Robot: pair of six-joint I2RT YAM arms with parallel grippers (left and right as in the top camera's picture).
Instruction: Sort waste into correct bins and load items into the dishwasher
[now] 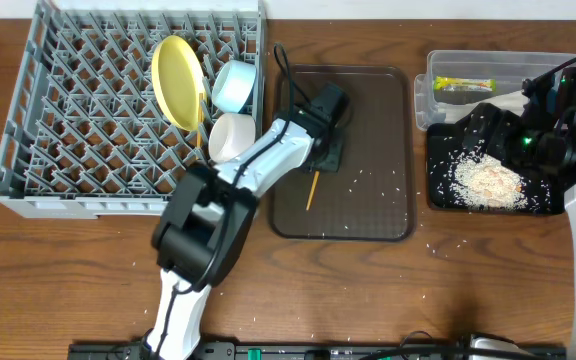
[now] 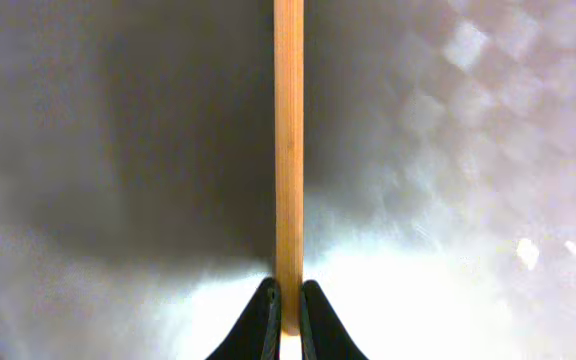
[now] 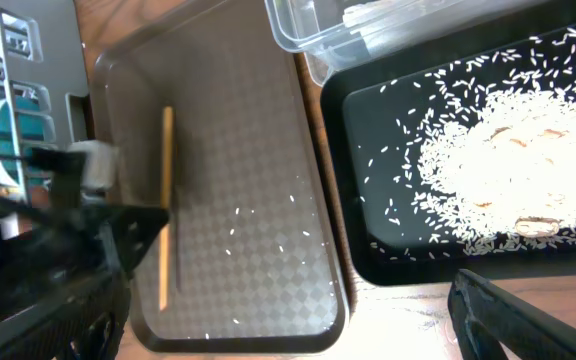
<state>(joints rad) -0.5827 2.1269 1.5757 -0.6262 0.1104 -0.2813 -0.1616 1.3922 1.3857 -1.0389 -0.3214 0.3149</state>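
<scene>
My left gripper [image 1: 318, 152] reaches over the brown serving tray [image 1: 378, 110] and is shut on the middle of a wooden chopstick [image 2: 288, 150], pinched between both fingers [image 2: 264, 325]. The stick [image 1: 311, 190] is held just above the tray floor [image 3: 166, 210]. The grey dishwasher rack [image 1: 58, 120] holds a yellow plate [image 1: 178, 82], a light blue bowl [image 1: 236, 86] and a white bowl [image 1: 230, 137]. The clear tub [image 1: 438, 100] contains a green-yellow wrapper [image 1: 463, 84]. Rice scraps [image 1: 488, 180] lie piled in the black tray [image 1: 438, 195]. My right gripper [image 1: 480, 128] hovers open over that tray, holding nothing.
Loose rice grains are scattered over the brown tray [image 3: 268, 230] and the wooden table [image 1: 438, 260]. The black tray [image 3: 368, 262] sits close beside the brown one, with the clear tub [image 3: 308, 30] just behind it. The rack's right wall stands next to my left arm.
</scene>
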